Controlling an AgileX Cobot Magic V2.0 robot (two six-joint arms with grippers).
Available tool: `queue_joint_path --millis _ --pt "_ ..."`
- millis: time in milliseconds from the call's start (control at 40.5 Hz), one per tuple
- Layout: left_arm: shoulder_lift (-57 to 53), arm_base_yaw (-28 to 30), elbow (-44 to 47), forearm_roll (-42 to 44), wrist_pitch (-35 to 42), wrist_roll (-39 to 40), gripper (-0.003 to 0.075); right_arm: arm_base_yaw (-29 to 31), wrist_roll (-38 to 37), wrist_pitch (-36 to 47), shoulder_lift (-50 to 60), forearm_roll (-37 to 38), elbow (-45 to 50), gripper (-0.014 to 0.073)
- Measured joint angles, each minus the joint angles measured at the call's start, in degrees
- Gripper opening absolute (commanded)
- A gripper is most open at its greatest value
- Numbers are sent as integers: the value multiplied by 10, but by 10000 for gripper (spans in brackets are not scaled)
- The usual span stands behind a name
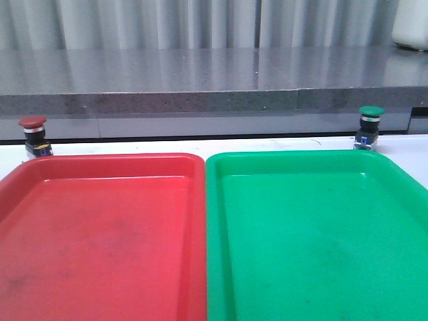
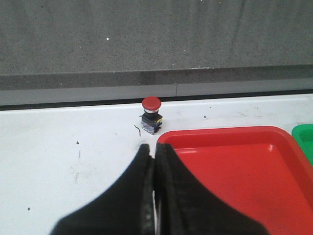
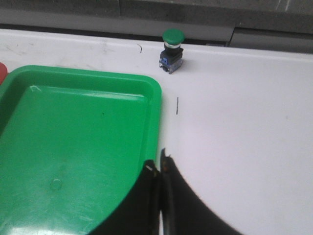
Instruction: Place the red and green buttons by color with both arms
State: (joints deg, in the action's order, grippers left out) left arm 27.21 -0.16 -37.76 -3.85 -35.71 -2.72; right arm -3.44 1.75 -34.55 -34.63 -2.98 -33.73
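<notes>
Red button (image 1: 34,135) stands upright on the tabletop (image 2: 73,142) near its far edge, just beyond the far left corner of the red tray (image 1: 100,234). Green button (image 1: 369,127) stands likewise beyond the far right corner of the green tray (image 1: 314,234). Trays side by side, rims nearly touching. My left tool (image 2: 154,166) is clenched, gripping nothing, over the red tray's outer rim; bare tabletop lies between it and the red button. My right tool (image 3: 160,176) is clenched, gripping nothing, at the green tray's outer rim.

Flat red plastic tray (image 1: 100,227) and flat green plastic tray (image 1: 314,234) cut off by front view's lower edge, both arms unseen there.
</notes>
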Motion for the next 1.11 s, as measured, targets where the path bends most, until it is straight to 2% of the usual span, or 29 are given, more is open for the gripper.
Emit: queue_joint_path --millis 74,123,148,247,296,370,641,863,1110 --pt "8 0 0 0 0 0 4 0 0 0 -16 0 0 20" --pt "14 0 0 0 0 0 66 0 0 0 -26 0 0 115" --pt "17 0 0 0 0 0 104 0 0 0 -30 0 0 162" --pt "25 0 0 0 0 0 340 0 0 0 -44 0 0 416" --pt "28 0 0 0 0 0 437 0 1 0 -49 0 0 493" --pt "34 0 0 0 3 0 517 0 1 1 -55 1 0 573" --pt "94 0 -4 0 13 0 530 0 1 1 -61 1 0 579" --pt "220 0 -50 0 30 0 529 0 1 1 -61 1 0 579" --pt "391 0 -141 0 43 0 518 0 1 1 -61 2 0 579"
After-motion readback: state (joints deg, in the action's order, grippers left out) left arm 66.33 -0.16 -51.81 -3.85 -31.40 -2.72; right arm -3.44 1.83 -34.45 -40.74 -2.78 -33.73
